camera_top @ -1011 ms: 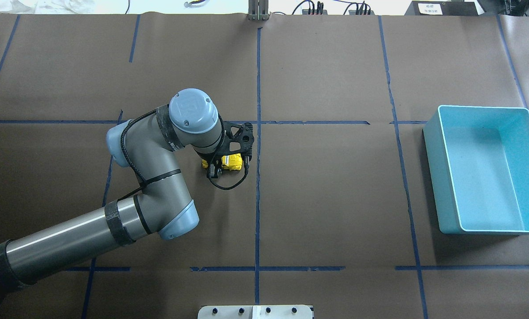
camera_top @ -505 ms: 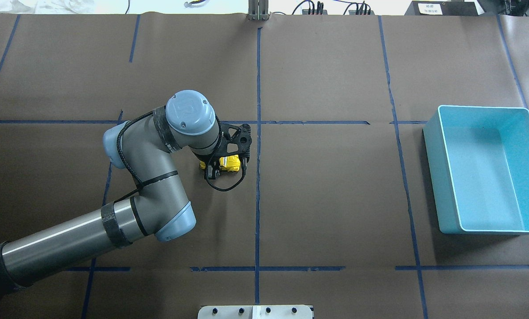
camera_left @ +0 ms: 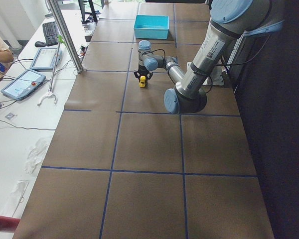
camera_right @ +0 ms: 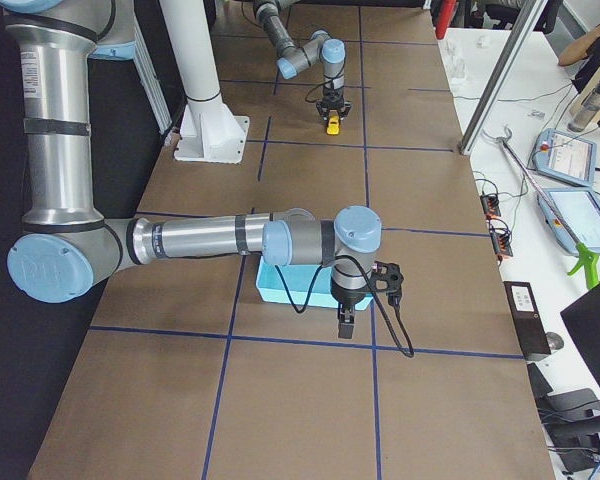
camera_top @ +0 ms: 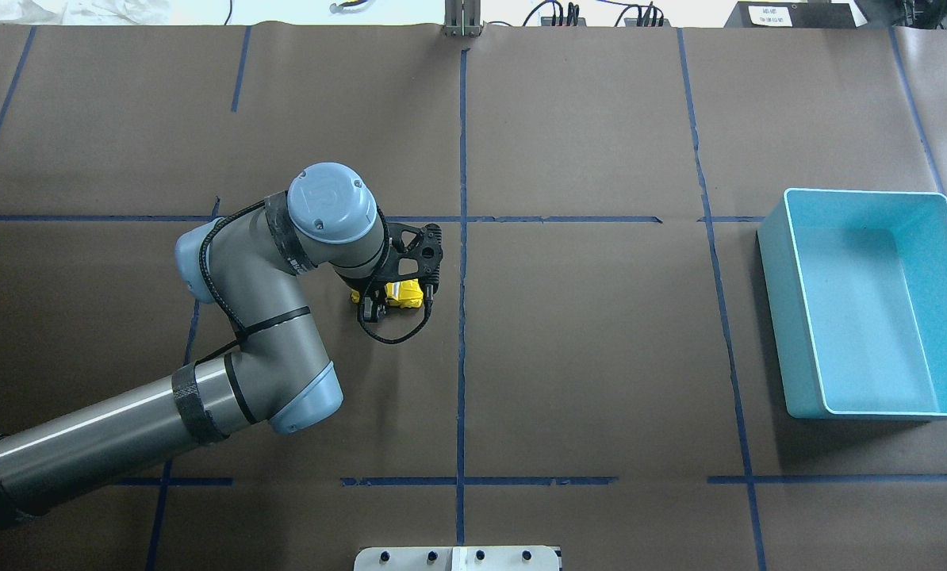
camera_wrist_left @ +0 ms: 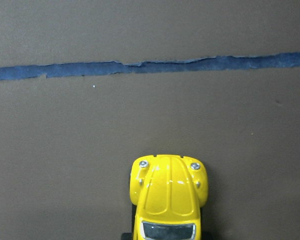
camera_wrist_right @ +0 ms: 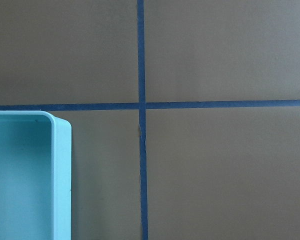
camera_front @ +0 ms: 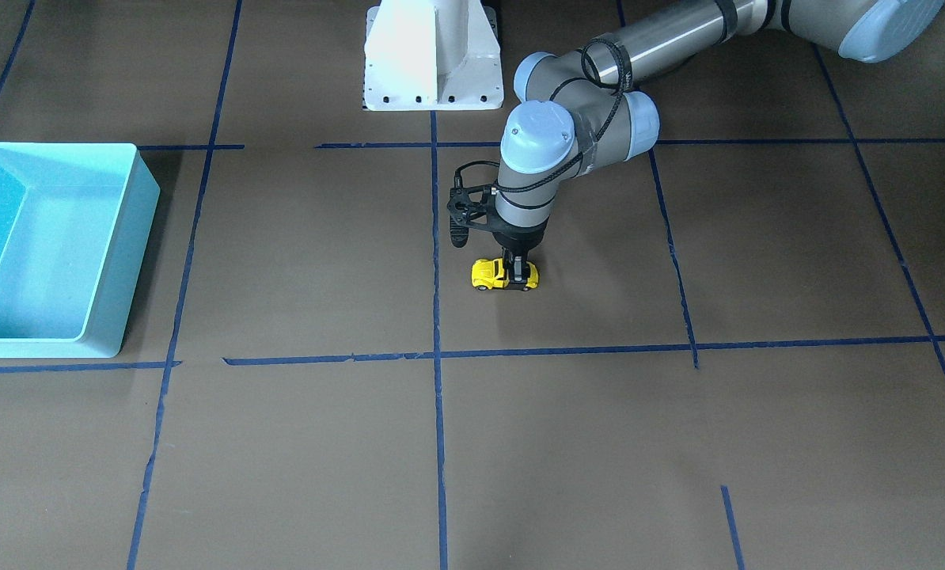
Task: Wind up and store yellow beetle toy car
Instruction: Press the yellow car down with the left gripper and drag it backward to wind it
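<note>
The yellow beetle toy car (camera_top: 404,293) stands on its wheels on the brown table, just left of the centre tape line. My left gripper (camera_front: 518,273) reaches straight down and is shut on the car's body (camera_front: 490,274). The left wrist view shows the car's hood (camera_wrist_left: 168,192) at the bottom edge, with a blue tape line ahead of it. The turquoise bin (camera_top: 783,317) stands far to the right. My right gripper (camera_right: 346,322) shows only in the exterior right view, hanging beside the bin (camera_right: 280,285); I cannot tell whether it is open or shut.
Blue tape lines divide the brown paper cover into squares. The white robot base (camera_front: 433,55) stands at the table's near edge. The right wrist view shows a corner of the bin (camera_wrist_right: 60,165) and a tape crossing (camera_wrist_right: 141,105).
My left arm has moved a little to the left in the overhead view, and the car has moved with it along the table.
</note>
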`<state>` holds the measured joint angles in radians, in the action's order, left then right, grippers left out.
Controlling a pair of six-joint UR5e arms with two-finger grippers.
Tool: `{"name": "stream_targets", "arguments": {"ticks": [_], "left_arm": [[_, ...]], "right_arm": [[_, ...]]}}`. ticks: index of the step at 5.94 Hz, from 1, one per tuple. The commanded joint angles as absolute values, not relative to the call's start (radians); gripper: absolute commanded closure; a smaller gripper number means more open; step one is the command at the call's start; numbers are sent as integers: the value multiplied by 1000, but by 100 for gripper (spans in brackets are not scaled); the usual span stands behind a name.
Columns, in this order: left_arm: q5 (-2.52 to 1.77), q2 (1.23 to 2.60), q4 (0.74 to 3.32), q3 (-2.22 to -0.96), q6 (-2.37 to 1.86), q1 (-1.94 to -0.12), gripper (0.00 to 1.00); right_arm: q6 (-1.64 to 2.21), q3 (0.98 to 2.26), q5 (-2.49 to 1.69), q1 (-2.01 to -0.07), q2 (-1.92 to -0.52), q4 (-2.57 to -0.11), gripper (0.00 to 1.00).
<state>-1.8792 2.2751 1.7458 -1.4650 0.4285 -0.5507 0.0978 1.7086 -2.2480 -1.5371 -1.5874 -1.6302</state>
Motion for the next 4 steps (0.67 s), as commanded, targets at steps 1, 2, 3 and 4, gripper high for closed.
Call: {"name": "stream_targets", "arguments": {"ticks": [1,2,3,4], "left_arm": [[-1879,2261,1746,-1474,430,-557,88],[-1879,2252,1744,-1483,430,-557,88],[-1879,2247,1744,-1488,430,-557,88],[-1879,2237,1743,-1497,430,-557,88]], "right_arm": [[98,1709,-2250,-1537,-1576,-1634,0],[98,1707,-2252,-1537,-1574,-1631,0],[104,1704,-2252,-1532,-1543,-1641,0],[116,1709,-2255,-1532,-1536,-1643,0]]}}
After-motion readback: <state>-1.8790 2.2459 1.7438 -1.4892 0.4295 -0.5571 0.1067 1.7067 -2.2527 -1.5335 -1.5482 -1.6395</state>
